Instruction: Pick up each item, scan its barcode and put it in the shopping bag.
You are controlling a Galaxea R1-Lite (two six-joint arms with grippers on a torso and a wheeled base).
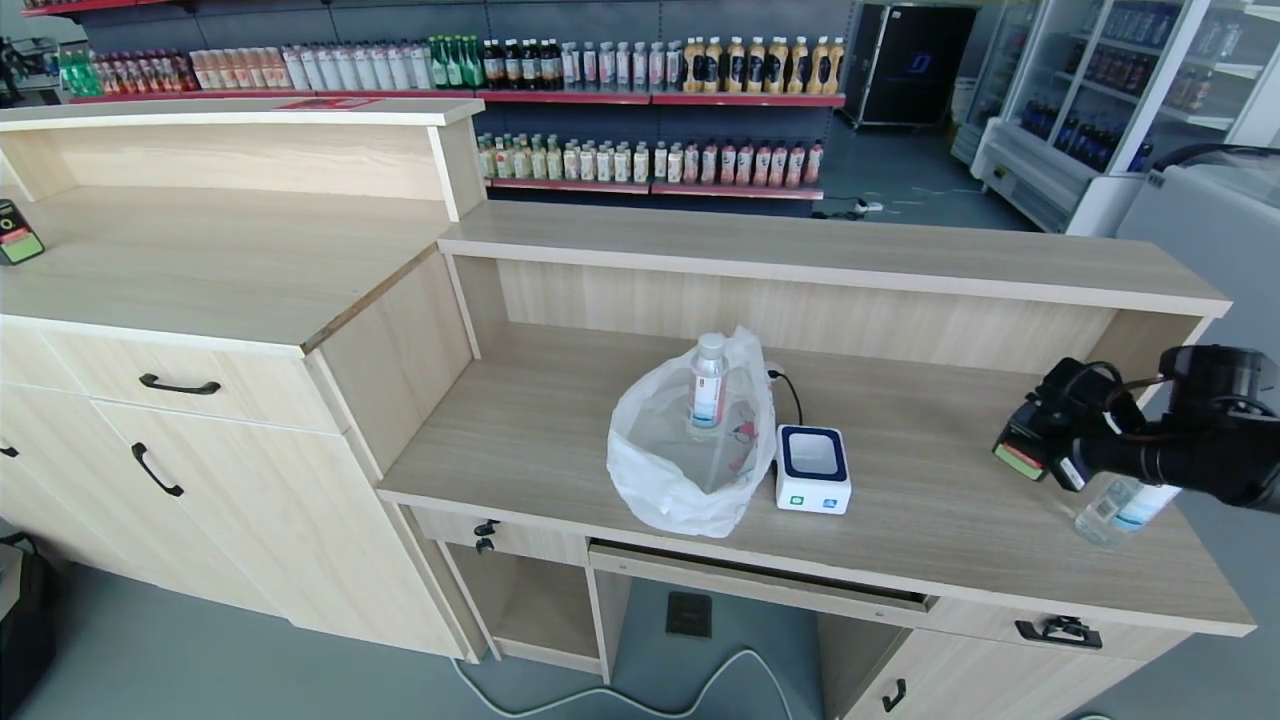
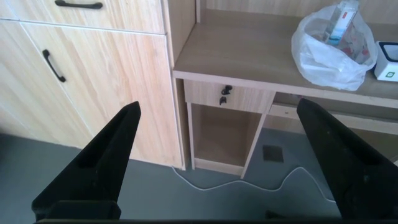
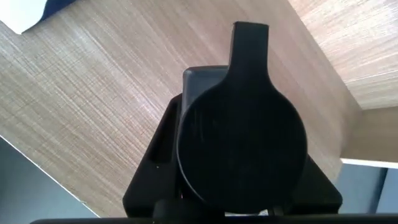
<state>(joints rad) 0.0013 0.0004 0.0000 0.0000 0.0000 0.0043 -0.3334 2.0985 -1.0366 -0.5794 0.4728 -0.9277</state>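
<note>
One bottle (image 1: 708, 385) stands in the shopping bag (image 1: 660, 470), just left of the scanner (image 1: 812, 468). A second bottle (image 1: 1125, 512) lies on the tabletop (image 1: 930, 440) well right of the scanner, under the right end effector (image 1: 1085, 470); whether that one is clenched I cannot tell. The left end effector (image 2: 217, 155) is released, empty. The grasp should probably leave the barcode uncovered.

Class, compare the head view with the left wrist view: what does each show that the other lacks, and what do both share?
Head view adds: a second bottle at the right end of the counter, and drink shelves behind. Left wrist view adds: the left gripper, fingers open, above the floor. Shared: the shopping bag with a bottle standing inside, and the scanner beside it.
</note>
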